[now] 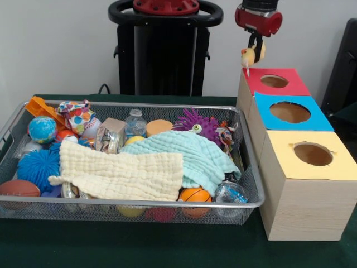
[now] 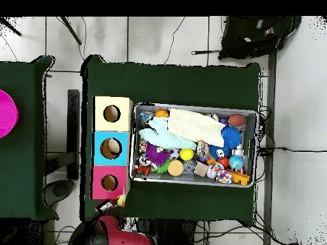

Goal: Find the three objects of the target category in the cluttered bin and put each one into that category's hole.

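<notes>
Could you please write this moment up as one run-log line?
pincer: shut on yellow chick | position: just beyond red-topped box's pedestal-side edge | wire-mesh bin: cluttered, cloths on top

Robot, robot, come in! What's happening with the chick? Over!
Gripper shut on yellow chick, hanging just beyond the box's back edge by the red hole. Not dropped yet. Nothing blocking the hole.

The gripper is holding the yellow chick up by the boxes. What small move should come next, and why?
Probably a short shift toward the hole in the red top, then release. The gripper holds the yellow chick in the air just beyond the box's far corner, not yet over the opening, so letting go now would likely miss it.
</notes>
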